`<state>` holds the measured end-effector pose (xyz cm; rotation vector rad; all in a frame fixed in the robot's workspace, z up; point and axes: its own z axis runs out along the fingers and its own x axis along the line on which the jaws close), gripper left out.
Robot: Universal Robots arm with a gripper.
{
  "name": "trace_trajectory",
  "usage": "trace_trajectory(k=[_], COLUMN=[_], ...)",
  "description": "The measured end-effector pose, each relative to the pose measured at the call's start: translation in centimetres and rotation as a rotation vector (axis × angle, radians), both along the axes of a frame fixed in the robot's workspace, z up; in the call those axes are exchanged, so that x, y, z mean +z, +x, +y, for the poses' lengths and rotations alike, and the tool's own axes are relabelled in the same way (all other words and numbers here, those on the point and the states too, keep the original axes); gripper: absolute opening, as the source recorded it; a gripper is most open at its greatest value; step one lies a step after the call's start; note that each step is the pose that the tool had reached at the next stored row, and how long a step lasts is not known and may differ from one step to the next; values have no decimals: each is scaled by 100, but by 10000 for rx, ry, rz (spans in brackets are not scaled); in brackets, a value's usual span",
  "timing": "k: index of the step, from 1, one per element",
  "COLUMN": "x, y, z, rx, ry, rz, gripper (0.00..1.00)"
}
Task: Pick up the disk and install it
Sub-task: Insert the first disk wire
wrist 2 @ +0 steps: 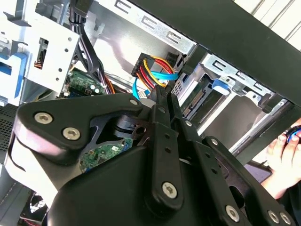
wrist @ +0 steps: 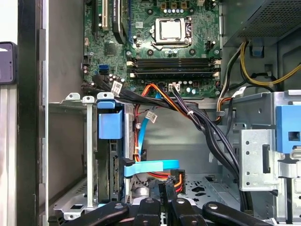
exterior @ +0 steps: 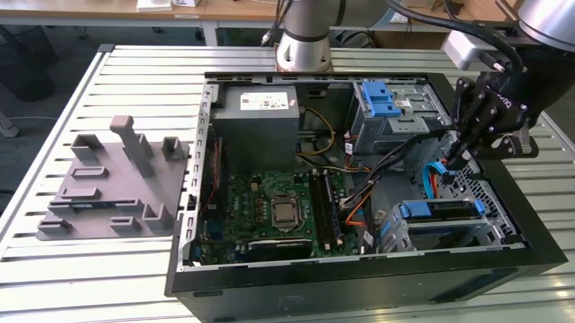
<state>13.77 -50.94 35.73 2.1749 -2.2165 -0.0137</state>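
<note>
- One gripper (exterior: 456,161): fingers drawn tight together, no gap visible between them in both wrist views. The tips sit right against one black connector (wrist: 177,178) with red, orange and yellow wires. Cannot tell whether anything is pinched between the tips.
- In the second wrist view the gripper (wrist 2: 171,92) tapers to closed tips just beside the same connector (wrist 2: 143,66).
- One blue flat cable (wrist: 153,165) runs across just above the fingertips, from the connector area toward the disk.
- One disk (wrist: 106,169): not in the gripper. It sits on edge inside the silver cage (wrist: 75,141), with its blue bracket tab at the cage mouth, near the fingertips.
- In the exterior view the disk (exterior: 440,210) sits in the lower cage at the front corner of the case on the exterior view's right, just below the gripper.
- One arm: the wrist hangs over the case's edge on the exterior view's right, with the gripper pointing steeply down into the case and tilted slightly inward. The arm base (exterior: 303,40) stands behind the case.
- Two drive cages: the lower one with the disk and an upper cage (exterior: 400,111) with a blue latch.
- One power-supply box (exterior: 260,128), one motherboard (exterior: 269,208) with one CPU in its socket.
- One open black computer case (exterior: 359,282) on one slatted table (exterior: 134,67).
- One grey fixture plate (exterior: 108,188) lies on the table, right beside the case, on the exterior view's left.
- One person's hand (wrist 2: 287,155) shows in the second wrist view, outside the case.
</note>
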Motion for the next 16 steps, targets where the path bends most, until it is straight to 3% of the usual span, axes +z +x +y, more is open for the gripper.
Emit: trace_trajectory(k=[5, 11, 14, 16], x=[-1, -9, -25, -38], y=[0, 2, 7, 10], z=[-47, -171, -218, -236], rx=[0, -1, 1, 0], ry=[-15, -17, -17, -18], rz=[-1, 6, 51, 122], gripper=[16, 16, 16, 16])
